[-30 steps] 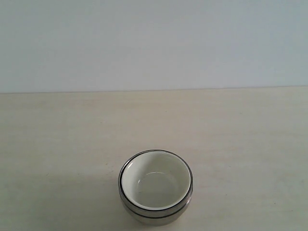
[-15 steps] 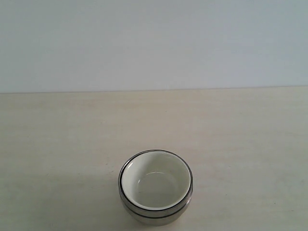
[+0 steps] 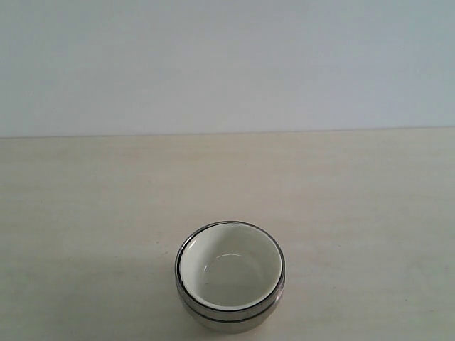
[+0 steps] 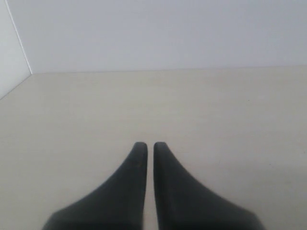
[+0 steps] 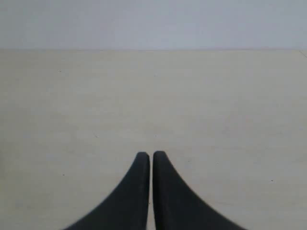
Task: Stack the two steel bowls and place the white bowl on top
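Observation:
Near the table's front edge in the exterior view stands a stack of the two steel bowls (image 3: 229,312), one nested in the other, their shiny rims showing as two rings. The white bowl (image 3: 229,273) sits upright inside them on top. Neither arm appears in the exterior view. My left gripper (image 4: 150,146) is shut, its dark fingers nearly touching, with nothing between them, over bare table. My right gripper (image 5: 151,155) is likewise shut and holds nothing. No bowl shows in either wrist view.
The pale wooden table (image 3: 106,199) runs back to a plain white wall (image 3: 227,64). In the left wrist view a wall corner (image 4: 19,43) meets the table edge.

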`<state>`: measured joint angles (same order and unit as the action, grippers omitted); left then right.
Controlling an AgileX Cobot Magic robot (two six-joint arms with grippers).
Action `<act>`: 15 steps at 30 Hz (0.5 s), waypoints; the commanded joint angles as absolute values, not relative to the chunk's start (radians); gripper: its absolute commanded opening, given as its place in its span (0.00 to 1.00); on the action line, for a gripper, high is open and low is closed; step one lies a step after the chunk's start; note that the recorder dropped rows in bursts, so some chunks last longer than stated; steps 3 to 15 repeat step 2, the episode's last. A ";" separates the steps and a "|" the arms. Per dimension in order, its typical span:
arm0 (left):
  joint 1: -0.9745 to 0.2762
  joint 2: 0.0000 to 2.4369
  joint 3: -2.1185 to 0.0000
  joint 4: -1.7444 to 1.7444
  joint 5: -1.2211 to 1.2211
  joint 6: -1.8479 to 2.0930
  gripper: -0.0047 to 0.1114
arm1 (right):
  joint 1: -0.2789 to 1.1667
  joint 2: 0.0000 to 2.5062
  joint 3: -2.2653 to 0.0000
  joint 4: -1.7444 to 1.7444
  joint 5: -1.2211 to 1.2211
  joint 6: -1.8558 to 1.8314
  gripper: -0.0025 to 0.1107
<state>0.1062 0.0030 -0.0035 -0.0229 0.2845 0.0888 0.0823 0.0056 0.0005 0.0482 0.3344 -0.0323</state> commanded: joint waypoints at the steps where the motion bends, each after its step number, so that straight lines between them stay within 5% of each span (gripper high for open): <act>1: 0.107 0.000 0.000 -0.026 0.278 0.078 0.08 | 0.079 0.000 0.000 0.046 0.332 -0.032 0.02; 15: 0.107 0.000 0.000 -0.026 0.278 0.078 0.08 | 0.079 0.000 0.000 0.046 0.332 -0.032 0.02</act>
